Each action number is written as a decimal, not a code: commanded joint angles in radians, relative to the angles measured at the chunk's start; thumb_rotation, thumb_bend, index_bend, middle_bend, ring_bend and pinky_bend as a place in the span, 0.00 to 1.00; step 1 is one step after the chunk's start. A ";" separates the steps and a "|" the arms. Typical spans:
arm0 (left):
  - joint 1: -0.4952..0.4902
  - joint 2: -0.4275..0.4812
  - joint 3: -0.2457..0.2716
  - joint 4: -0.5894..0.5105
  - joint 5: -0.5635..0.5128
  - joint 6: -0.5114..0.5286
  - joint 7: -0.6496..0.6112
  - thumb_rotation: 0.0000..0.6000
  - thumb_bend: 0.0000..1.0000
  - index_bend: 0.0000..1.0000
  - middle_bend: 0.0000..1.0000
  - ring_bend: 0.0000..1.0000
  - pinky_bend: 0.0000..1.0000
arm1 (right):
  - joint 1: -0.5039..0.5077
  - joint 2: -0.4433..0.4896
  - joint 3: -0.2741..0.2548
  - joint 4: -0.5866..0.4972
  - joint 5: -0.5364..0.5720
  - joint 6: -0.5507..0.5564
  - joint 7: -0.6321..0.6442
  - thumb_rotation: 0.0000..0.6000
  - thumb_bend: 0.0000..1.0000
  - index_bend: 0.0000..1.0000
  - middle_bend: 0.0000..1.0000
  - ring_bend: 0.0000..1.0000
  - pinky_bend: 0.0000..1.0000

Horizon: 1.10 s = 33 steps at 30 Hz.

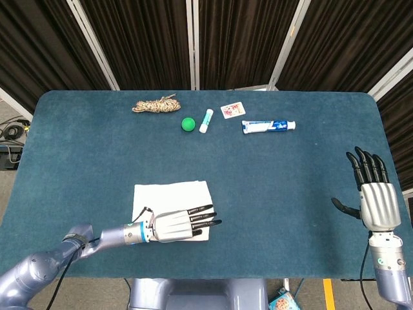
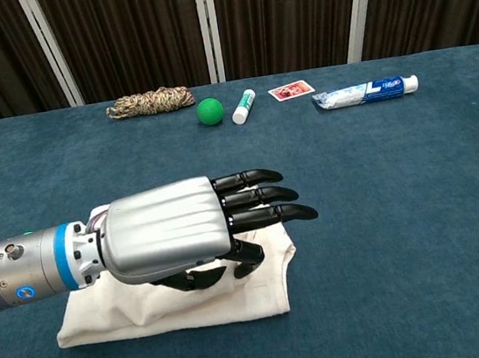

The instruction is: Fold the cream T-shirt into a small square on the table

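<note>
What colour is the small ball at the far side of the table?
Green. The ball shows best in the chest view, between the rope coil and the white tube.

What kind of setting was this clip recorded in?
Probably a robot lab or data-collection bay: a blue cloth-covered table backed by dark curtains, odd props in a row, such as a green ball and a toothpaste tube.

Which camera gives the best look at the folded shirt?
The head view: it looks down on the shirt, showing most of its square outline beyond the left hand. In the chest view the hand covers much of it, leaving mainly the near edge visible.
</note>
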 commanded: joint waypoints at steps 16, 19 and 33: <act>-0.016 -0.078 -0.031 0.039 -0.034 -0.041 0.024 1.00 0.45 0.00 0.00 0.00 0.00 | -0.001 0.004 0.000 -0.003 0.000 -0.001 0.002 1.00 0.00 0.06 0.00 0.00 0.00; -0.016 -0.097 -0.045 0.042 -0.051 -0.046 0.014 1.00 0.45 0.00 0.00 0.00 0.00 | -0.001 0.004 0.000 -0.002 0.001 -0.001 0.001 1.00 0.00 0.06 0.00 0.00 0.00; -0.003 -0.059 -0.170 -0.015 -0.177 -0.006 0.006 1.00 0.35 0.00 0.00 0.00 0.00 | -0.002 0.008 0.002 -0.001 0.005 -0.003 0.010 1.00 0.00 0.06 0.00 0.00 0.00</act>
